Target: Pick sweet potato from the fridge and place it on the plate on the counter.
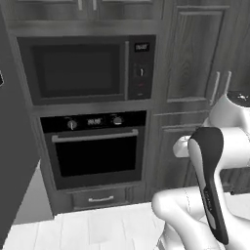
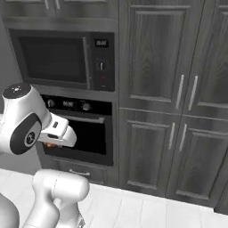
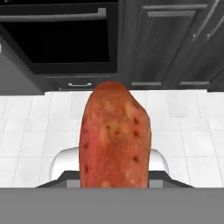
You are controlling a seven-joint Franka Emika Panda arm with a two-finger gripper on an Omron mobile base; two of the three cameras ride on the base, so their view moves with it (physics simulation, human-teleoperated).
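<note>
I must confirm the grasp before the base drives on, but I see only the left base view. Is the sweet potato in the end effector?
Observer: Yes. In the hand view the sweet potato sits in the end effector, which is shut on it.
Operator: Where does the hand point?
Observer: Forward and down, at the white floor tiles in front of the oven.
Operator: Does another view confirm the grasp?
Observer: Yes. The right base view shows a bit of orange under the white hand, level with the oven door.
</note>
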